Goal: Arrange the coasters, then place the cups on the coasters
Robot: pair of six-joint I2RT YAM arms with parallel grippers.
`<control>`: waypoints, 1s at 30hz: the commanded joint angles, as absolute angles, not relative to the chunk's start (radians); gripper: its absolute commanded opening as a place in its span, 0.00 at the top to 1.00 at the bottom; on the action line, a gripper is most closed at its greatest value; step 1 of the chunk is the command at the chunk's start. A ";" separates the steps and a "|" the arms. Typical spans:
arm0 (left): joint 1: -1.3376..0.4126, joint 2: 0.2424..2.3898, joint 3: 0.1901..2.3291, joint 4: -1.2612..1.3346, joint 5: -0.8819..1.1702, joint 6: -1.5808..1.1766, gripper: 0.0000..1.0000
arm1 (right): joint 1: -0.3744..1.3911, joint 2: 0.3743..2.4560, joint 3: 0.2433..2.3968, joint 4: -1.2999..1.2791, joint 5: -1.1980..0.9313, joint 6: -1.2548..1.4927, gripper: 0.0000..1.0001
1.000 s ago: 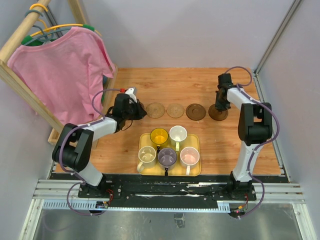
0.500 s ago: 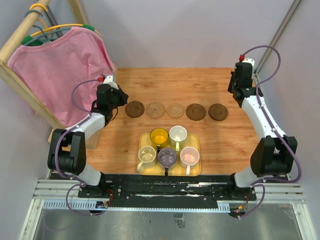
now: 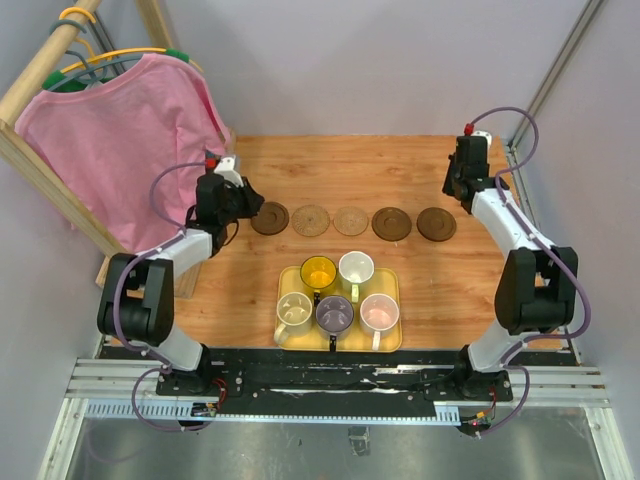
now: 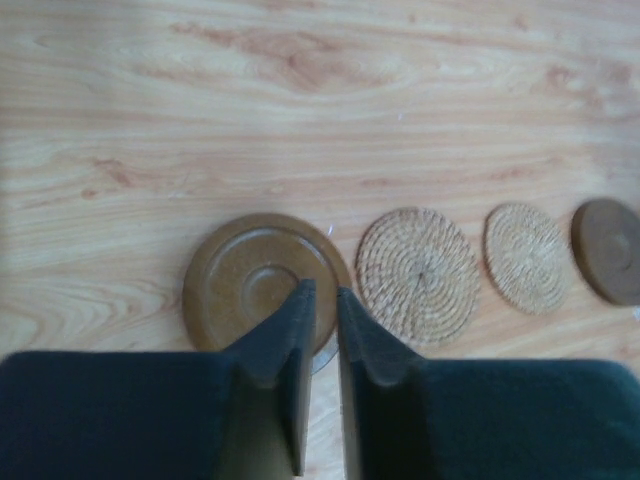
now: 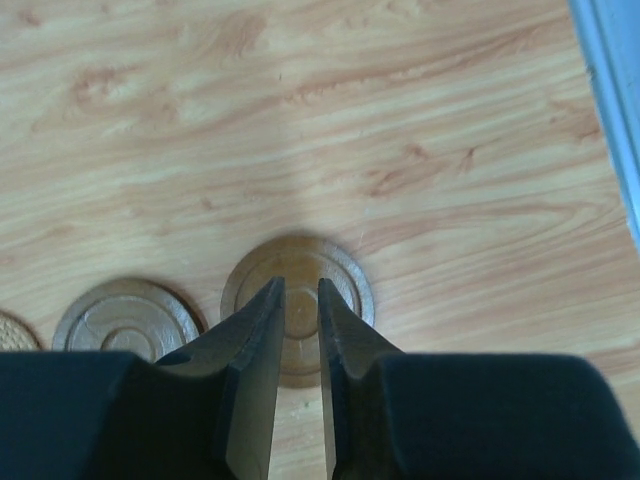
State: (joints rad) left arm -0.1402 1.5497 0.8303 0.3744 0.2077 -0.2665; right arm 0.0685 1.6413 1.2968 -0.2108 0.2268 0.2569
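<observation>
Nearest my bases, low in the middle of the overhead frame, sits the yellow tray (image 3: 390,285) with all five cups inside it. In front stand the cream cup (image 3: 294,312), the purple-grey cup (image 3: 334,314) and the pale pink cup (image 3: 379,313). Behind them are the translucent yellow cup (image 3: 319,272) and the white cup (image 3: 356,268). None is on a coaster yet.

Just past the tray, the coasters lie in one row across the wooden table (image 3: 350,170), each apart from its neighbour. From the left come the left-end dark coaster (image 3: 269,218), the first tan coaster (image 3: 312,220), the second tan coaster (image 3: 350,220), the fourth coaster (image 3: 391,223), also dark, and the right-end dark coaster (image 3: 436,224).

My left pincer (image 3: 256,209) is at the left end of that row. In its wrist view the tips overlap the near rim of the left-end dark coaster, parted by a narrow slit with nothing in it. Whether they touch the disc, I can't tell. My right pincer (image 3: 452,189) is beyond the right end. Its tips sit over the right-end dark coaster, a narrow gap between them, gripping nothing.

Farthest off, at the upper left, a pink shirt (image 3: 120,130) hangs on a wooden rack (image 3: 40,70).
</observation>
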 commanded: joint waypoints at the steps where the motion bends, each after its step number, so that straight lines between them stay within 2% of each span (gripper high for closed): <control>1: -0.161 1.546 0.781 0.380 0.225 -0.254 0.74 | 0.143 1.622 1.241 -0.284 0.216 0.302 0.77; 5: -0.224 1.478 0.737 0.334 0.151 -0.236 0.61 | 0.230 1.578 1.164 -0.326 0.217 0.333 0.75; 11: -0.267 1.410 0.612 0.363 0.164 -0.313 0.59 | 0.295 1.499 1.023 -0.330 0.137 0.424 0.75; 18: -0.292 1.347 0.517 0.371 0.178 -0.380 0.59 | 0.338 1.416 0.942 -0.371 0.166 0.426 0.74; 25: -0.307 1.226 0.444 0.336 0.171 -0.404 0.39 | 0.353 1.336 0.880 -0.407 0.179 0.451 0.68; 30: -0.309 1.116 0.409 0.276 0.137 -0.399 0.28 | 0.365 1.254 0.835 -0.427 0.215 0.469 0.53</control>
State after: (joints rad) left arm -0.3012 1.1870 0.4309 0.3206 0.1661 -0.3973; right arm 0.3420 1.3190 0.8688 -0.3813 0.1654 0.4393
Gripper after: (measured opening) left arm 0.694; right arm 0.429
